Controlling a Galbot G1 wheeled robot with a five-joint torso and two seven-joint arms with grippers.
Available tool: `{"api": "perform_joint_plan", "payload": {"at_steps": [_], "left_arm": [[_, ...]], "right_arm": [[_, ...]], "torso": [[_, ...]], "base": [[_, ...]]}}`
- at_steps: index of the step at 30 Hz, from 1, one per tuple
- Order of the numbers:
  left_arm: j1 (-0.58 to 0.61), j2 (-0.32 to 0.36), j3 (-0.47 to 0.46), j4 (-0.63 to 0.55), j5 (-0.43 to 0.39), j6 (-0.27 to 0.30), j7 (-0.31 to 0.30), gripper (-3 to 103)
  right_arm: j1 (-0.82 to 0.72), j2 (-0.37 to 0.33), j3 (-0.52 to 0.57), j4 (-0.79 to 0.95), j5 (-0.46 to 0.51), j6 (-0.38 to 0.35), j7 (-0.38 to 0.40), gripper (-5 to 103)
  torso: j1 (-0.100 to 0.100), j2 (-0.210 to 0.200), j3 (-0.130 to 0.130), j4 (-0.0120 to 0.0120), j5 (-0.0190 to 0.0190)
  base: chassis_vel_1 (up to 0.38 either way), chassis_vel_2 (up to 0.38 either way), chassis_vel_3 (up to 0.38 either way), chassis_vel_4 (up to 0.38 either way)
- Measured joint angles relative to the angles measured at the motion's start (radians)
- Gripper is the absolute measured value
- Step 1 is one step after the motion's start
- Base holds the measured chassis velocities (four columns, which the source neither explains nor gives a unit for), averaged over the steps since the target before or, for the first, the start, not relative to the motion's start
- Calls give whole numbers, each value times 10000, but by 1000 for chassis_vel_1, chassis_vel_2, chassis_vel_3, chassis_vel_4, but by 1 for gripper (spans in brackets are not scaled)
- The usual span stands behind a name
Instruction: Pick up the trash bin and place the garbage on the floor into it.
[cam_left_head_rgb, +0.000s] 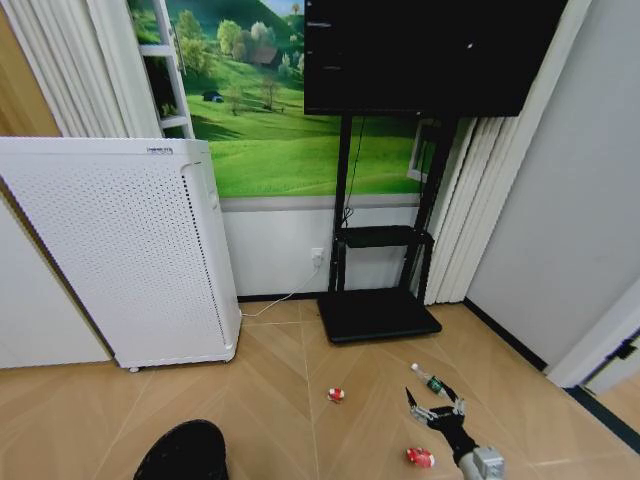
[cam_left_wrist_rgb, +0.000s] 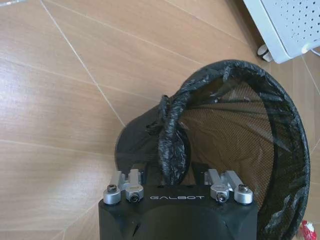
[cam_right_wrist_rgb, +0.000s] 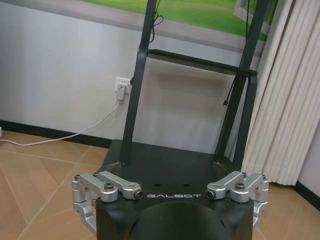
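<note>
The right gripper (cam_left_head_rgb: 435, 409) hangs low over the floor (cam_left_head_rgb: 270, 400) with its jaws spread apart and nothing between them, at about 5 o'clock in the head view. A small clear bottle with a green label (cam_left_head_rgb: 430, 381) lies just beyond its fingertips. One red-and-white crumpled piece (cam_left_head_rgb: 420, 458) lies at the gripper's 7 o'clock, near the arm, and a second red-and-white piece (cam_left_head_rgb: 336, 394) sits well apart toward 9 o'clock.

The left gripper (cam_left_wrist_rgb: 175, 187) is closing its jaws on the bunched rim and liner of the trash bin (cam_left_wrist_rgb: 235, 150). In the left wrist view the bin tilts so that its mouth faces the camera and its mesh wall shows inside the black liner. In the head view the bin's dark top (cam_left_head_rgb: 183, 452) sits at about 7 o'clock.

The floor is light wood laid in a herringbone pattern. A tall white perforated air purifier (cam_left_head_rgb: 120, 250) stands at 9 o'clock. A black TV stand (cam_left_head_rgb: 378, 300) rests its flat base on the floor at 12 o'clock, carrying a dark screen (cam_left_head_rgb: 430, 55). Behind it the wall bears a green meadow mural (cam_left_head_rgb: 270, 130) above a white lower band with a socket (cam_right_wrist_rgb: 121, 85) and a white cable. Pale pleated curtains (cam_right_wrist_rgb: 287, 110) hang at 2 o'clock.
</note>
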Motion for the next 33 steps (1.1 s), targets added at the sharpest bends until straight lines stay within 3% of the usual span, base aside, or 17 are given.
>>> {"api": "perform_joint_plan", "payload": {"at_steps": [2, 4, 5, 12, 17, 20, 21, 22, 23, 24, 25, 27, 30, 32, 33], "left_arm": [[0, 121, -55, 63, 74, -58, 147, 37], [0, 158, -71, 84, 83, -76, 175, 37], [0, 194, -90, 104, 104, -117, 194, 26], [20, 229, -137, 117, 294, -273, 497, 7], [27, 191, -152, 244, 1226, -611, 1119, 7], [307, 183, -187, 217, 3891, -1688, 2673, 7], [307, 183, -187, 217, 3891, -1688, 2673, 7], [360, 164, -216, 248, 4868, -2216, 3209, 7], [405, 113, -326, 380, 6563, -3229, 4148, 7], [405, 113, -326, 380, 6563, -3229, 4148, 7], [395, 58, -476, 476, 8240, -4103, 4879, 7], [342, 38, -578, 479, 9115, -4601, 5245, 7], [302, 34, -641, 520, 9567, -4852, 5409, 7], [297, 33, -798, 581, 10456, -5515, 5793, 7], [297, 33, -798, 581, 10456, -5515, 5793, 7]], "right_arm": [[-9, 87, -45, 5, -83, 0, 186, 100], [-7, 116, -74, 5, -163, 0, 385, 100], [24, 168, -122, -14, -266, 1, 786, 100], [-8, 352, -219, -1, -162, -76, 1555, 100], [-99, 526, -279, 69, -174, -97, 1783, 100], [-132, 645, -347, 36, -170, 86, 2031, 100], [-132, 645, -347, 36, -170, 86, 2031, 100], [-137, 667, -396, -20, -181, 226, 2079, 100], [-140, 688, -491, -109, -277, 426, 2138, 100], [-140, 688, -491, -109, -277, 426, 2138, 100], [-135, 725, -623, -213, -569, 668, 2238, 100], [-128, 822, -807, -315, -970, 947, 2291, 100], [-135, 877, -905, -343, -1074, 1038, 2313, 100], [-180, 978, -1071, -357, -1239, 1183, 2293, 100], [-180, 978, -1071, -357, -1239, 1183, 2293, 100]], "torso": [[0, 0, 0, 0, 0], [0, 0, 0, 0, 0], [0, 0, 0, 0, 0], [0, 0, 0, 0, -3], [0, 0, 0, -2, -4], [0, 1, 0, 1, -2], [0, 1, 0, 1, -2], [0, 0, 0, 0, -3], [0, 0, 0, 0, 0], [0, 0, 0, 0, 0], [0, 0, 0, 4, 1], [0, 1, 0, 0, 0], [0, 1, 0, -4, -5], [0, 0, 0, 0, 1], [0, 0, 0, 0, 1]], "base": [[0, 0, 0, 0], [0, 0, 0, 0], [0, 0, 0, 0], [0, 0, 0, 0], [0, 0, 0, 0], [0, 0, 0, 0], [0, 0, 0, 0], [0, 0, 0, 0], [0, 0, 0, 0], [0, 0, 0, 0], [0, 0, 0, 0], [0, 0, 0, 0], [0, 0, 0, 0], [0, 0, 0, 0], [0, 0, 0, 0]]}}
